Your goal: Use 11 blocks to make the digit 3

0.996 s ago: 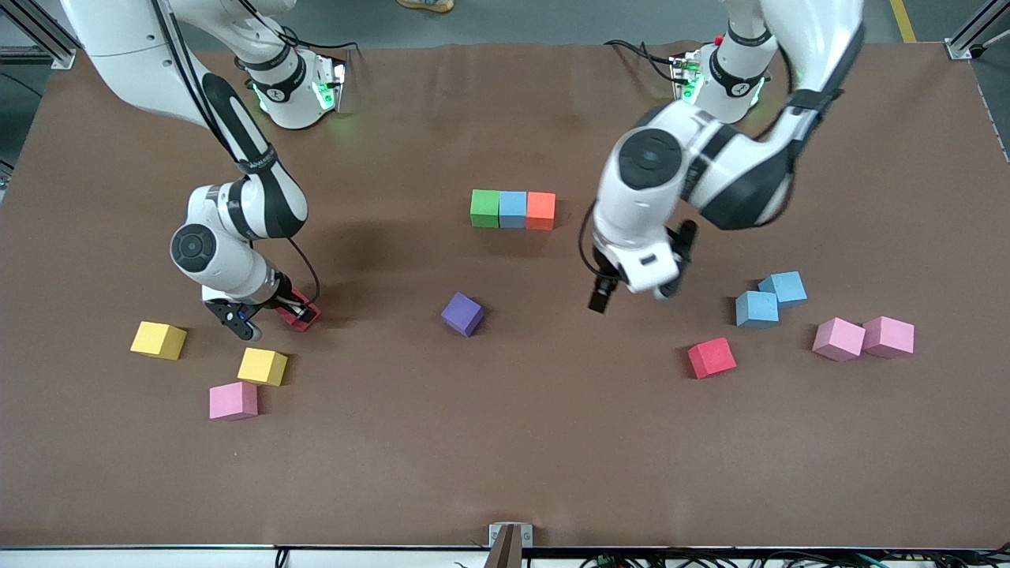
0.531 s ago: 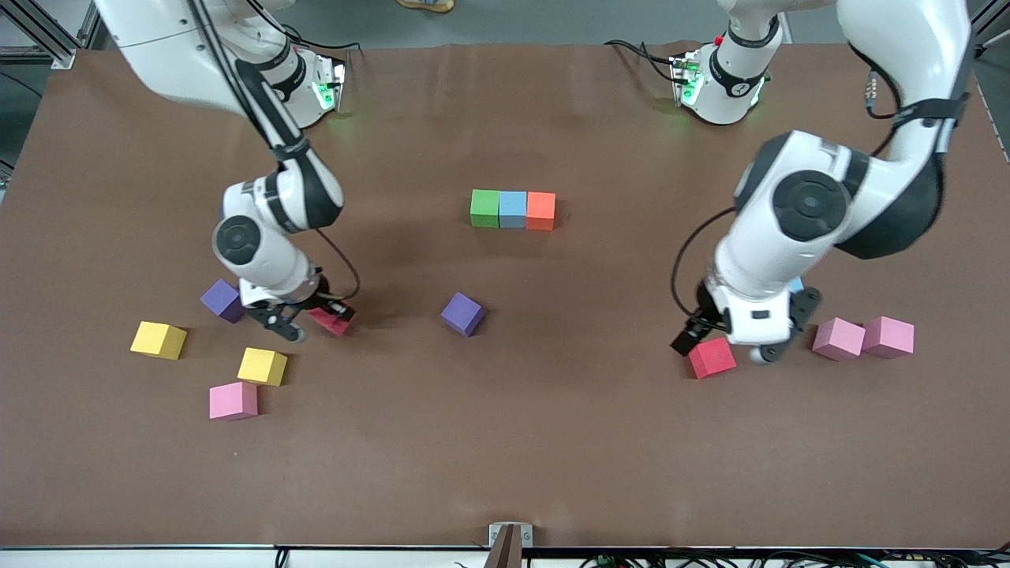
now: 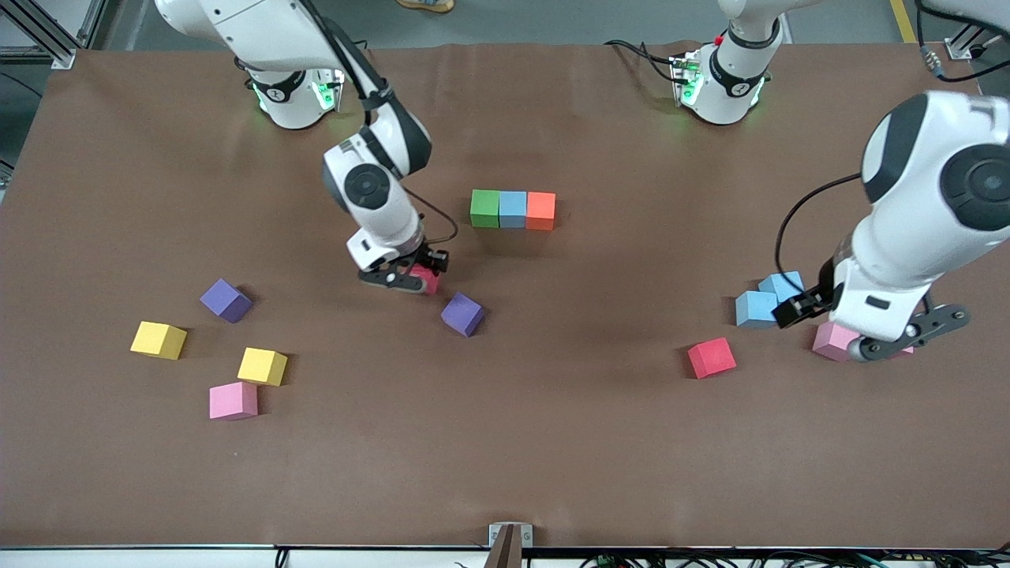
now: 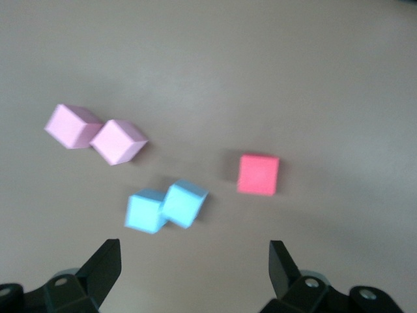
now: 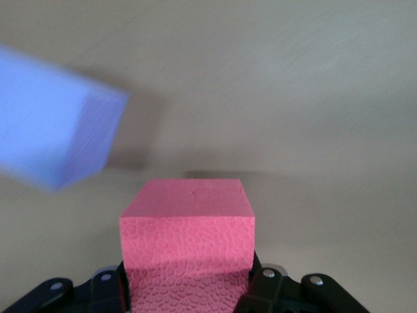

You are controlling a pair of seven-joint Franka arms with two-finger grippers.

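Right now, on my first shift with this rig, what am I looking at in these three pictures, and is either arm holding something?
Two robot arms work at a brown table. The wide picture looks down from across it; the other two come from cameras on each wrist.

The right gripper is shut on a red block, carried near a purple block. The left gripper is open and holds nothing, over the pink pair beside two light blue blocks and another red one.

A green, blue and orange row is the digit's start. Yellow, pink and purple blocks lie loose toward the right arm's end.
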